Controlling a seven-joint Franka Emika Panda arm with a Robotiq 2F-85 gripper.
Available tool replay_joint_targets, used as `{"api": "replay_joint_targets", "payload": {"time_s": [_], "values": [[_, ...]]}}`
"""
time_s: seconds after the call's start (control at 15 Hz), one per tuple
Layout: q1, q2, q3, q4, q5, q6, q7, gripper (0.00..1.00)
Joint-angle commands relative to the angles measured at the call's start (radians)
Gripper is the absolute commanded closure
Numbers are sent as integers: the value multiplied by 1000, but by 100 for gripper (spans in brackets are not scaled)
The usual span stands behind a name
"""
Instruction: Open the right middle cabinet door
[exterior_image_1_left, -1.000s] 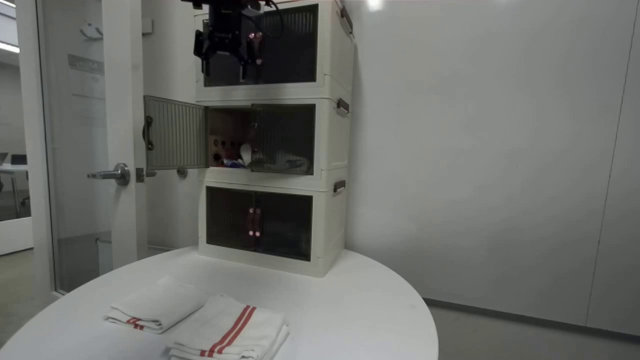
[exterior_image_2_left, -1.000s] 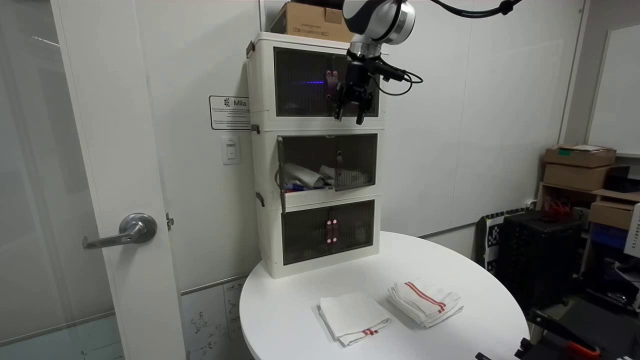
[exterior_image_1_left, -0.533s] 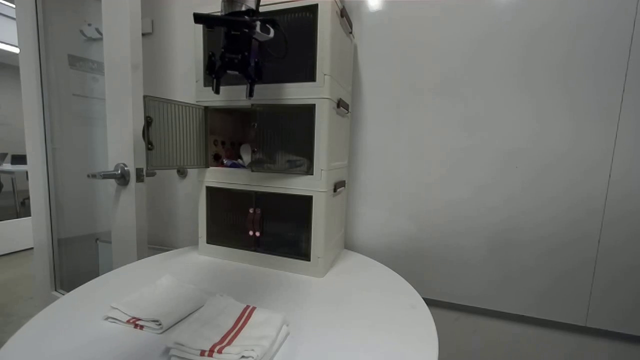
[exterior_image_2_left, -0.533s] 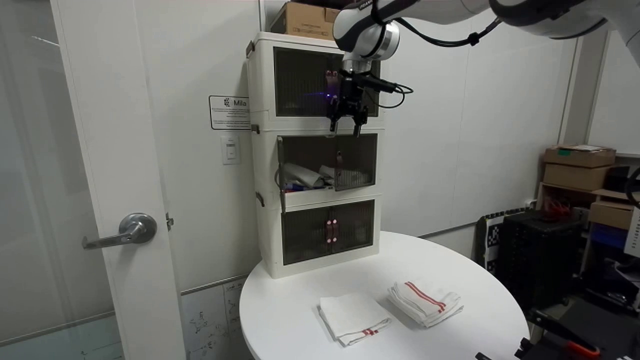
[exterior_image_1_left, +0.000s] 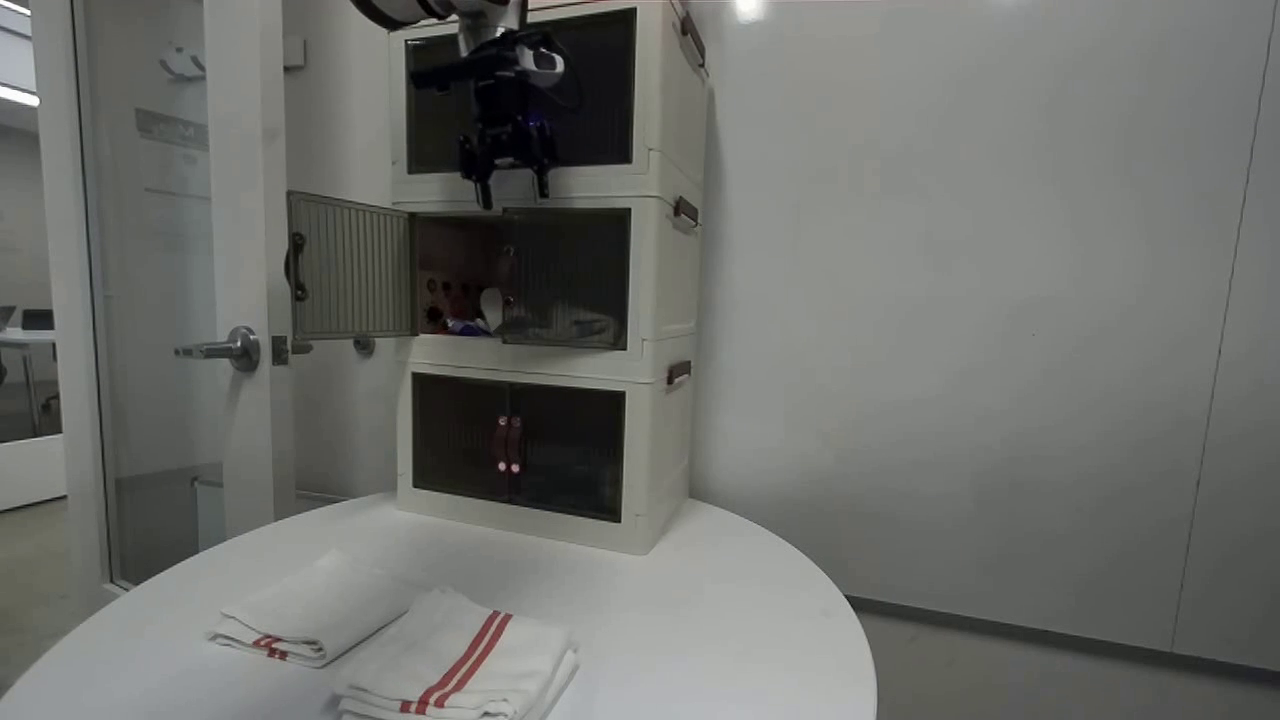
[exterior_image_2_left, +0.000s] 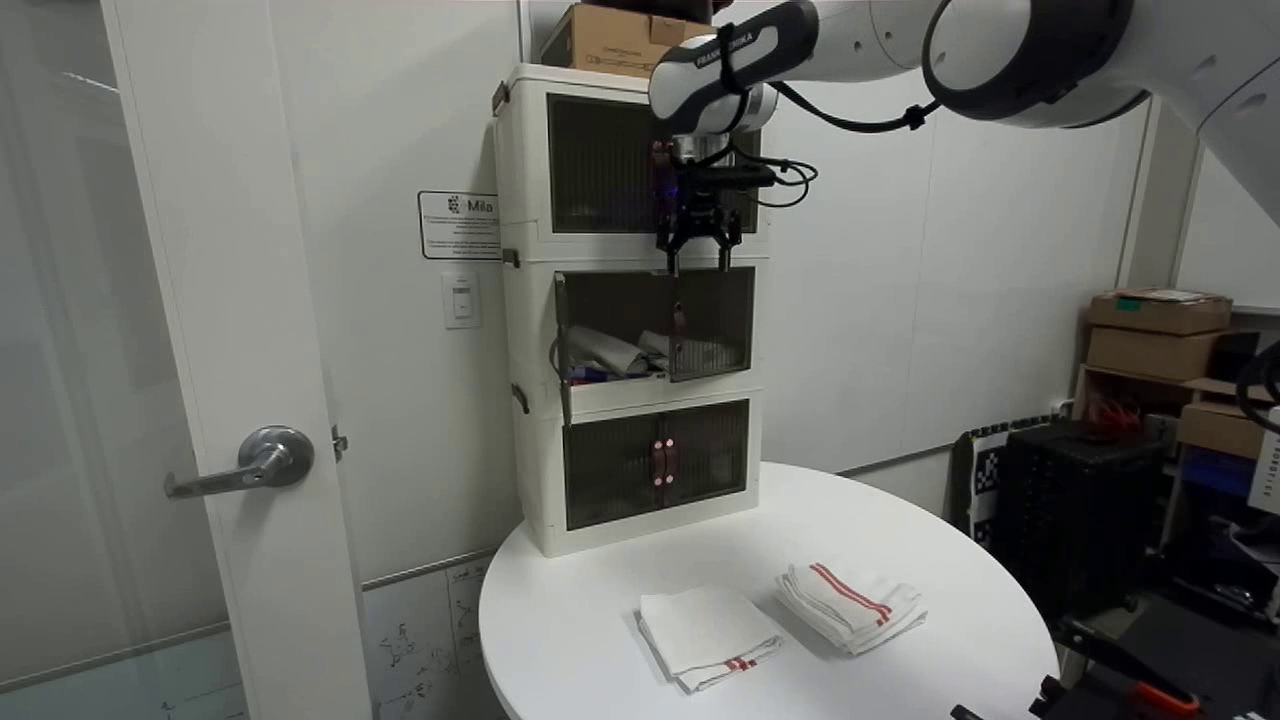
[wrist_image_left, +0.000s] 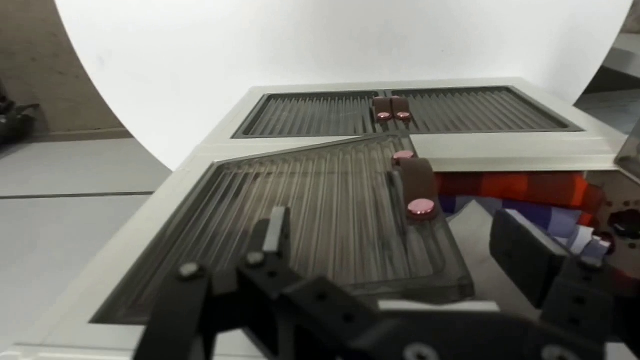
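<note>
We judge this the reach: spread fingers (wrist_image_left: 525, 260) near the ajar right middle cabinet door (wrist_image_left: 340, 225), contact unclear; next, lower and pull.

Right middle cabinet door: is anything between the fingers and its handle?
Nothing visible stands between the open fingers and the brown handle on the right middle door; in both exterior views, the fingers hang above the handle.

middle compartment (exterior_image_2_left: 615, 302): passable at left | right middle door (wrist_image_left: 340, 215) (ajar): blocks right half
</note>
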Motion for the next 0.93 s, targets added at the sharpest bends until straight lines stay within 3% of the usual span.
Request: {"api": "replay_joint_targets", "payload": {"time_s": [0.0,0.2,0.87], "values": [[27,64,-31,115,-48,-54,82,0],[23,82,-21,147,-34,-64,105,0],[1,106,1,148,61,96,183,0]]}}
